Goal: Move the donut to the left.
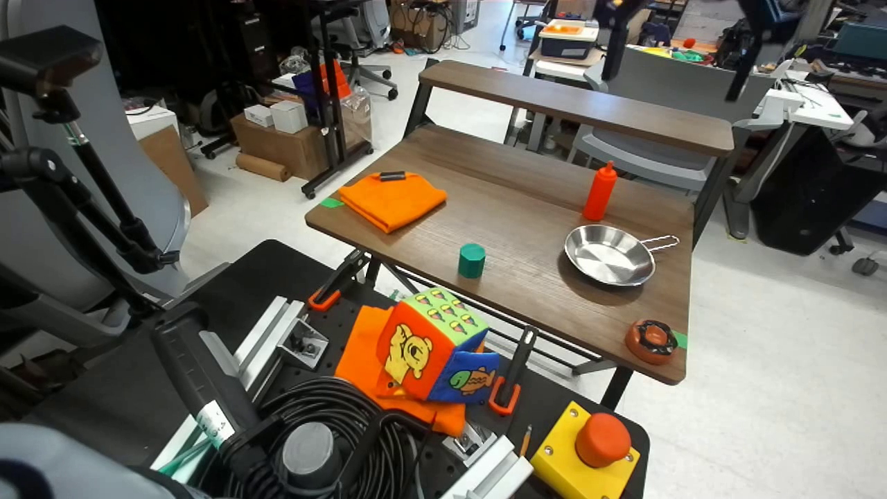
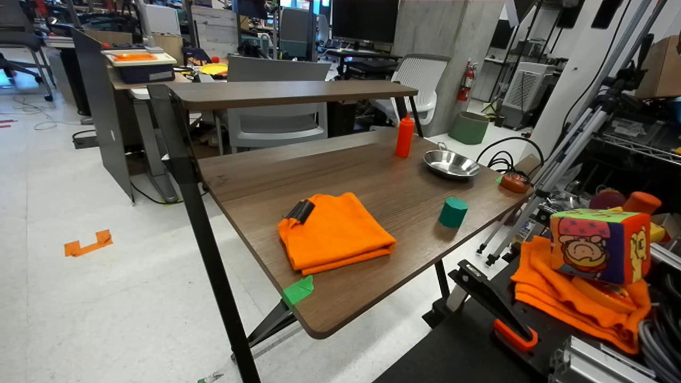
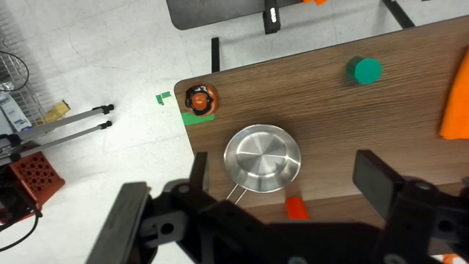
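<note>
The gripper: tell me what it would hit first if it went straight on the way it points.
Probably the silver pan: in the wrist view it shows between the jaws of the open gripper. Depth is hard to judge, so one jaw might reach the brown tabletop beside it first.

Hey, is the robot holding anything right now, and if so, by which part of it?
Nothing is held. In the wrist view the tool stands wide open; the toy donut and the frying pan both rest on the desk.
</note>
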Tool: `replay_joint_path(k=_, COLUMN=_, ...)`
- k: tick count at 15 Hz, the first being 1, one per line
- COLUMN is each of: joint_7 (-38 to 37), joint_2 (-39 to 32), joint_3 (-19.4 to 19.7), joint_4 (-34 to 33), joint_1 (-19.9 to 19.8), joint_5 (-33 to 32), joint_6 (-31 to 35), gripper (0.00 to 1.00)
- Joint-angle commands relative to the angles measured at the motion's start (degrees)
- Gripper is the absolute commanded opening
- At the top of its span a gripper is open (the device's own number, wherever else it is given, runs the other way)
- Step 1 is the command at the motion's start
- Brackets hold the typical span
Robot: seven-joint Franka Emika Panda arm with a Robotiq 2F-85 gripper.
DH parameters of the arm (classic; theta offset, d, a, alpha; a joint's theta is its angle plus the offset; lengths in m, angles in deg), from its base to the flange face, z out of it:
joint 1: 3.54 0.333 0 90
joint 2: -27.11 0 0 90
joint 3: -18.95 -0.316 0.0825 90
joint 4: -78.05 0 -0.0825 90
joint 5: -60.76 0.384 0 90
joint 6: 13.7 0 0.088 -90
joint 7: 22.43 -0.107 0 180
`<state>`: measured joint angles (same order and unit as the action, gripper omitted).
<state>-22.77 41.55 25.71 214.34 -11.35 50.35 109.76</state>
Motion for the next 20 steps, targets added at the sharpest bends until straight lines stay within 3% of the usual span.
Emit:
replay_joint_path(k=1, joint_7=-1.90, joint_2=-5.09, joint_3=2.22, joint_4=4.90, joint_1=-2.85, joint_5=-2.31, joint_6=14.27, gripper=1.00)
replay_joint_path(k=4, joint_7=0.08, joint_2=-12.99, joint_3=4.76, joint_4=4.92, joint_1=-4.41, joint_5=1.04, joint_6=21.46, gripper=1.00)
replay_joint_path(k=7, joint_7=3.70, joint_2=-21.67, joint_3=6.02, joint_4=2.72, joint_1=-5.06, joint_5=6.19, joint_6=23.82, gripper=1.00)
replay_joint_path(k=13, joint_7=3.29, joint_2=-36.01, joint_3=5.00, joint_4=-5.27, joint_1=-6.15, joint_5=9.05, joint_6=22.67, gripper=1.00)
replay_joint_path(k=20, joint_7=2.51, joint_2=-46.71, joint_3=5.36, joint_4=-14.83, joint_1=-6.67, joint_5=7.80, joint_6=20.35, gripper=1.00)
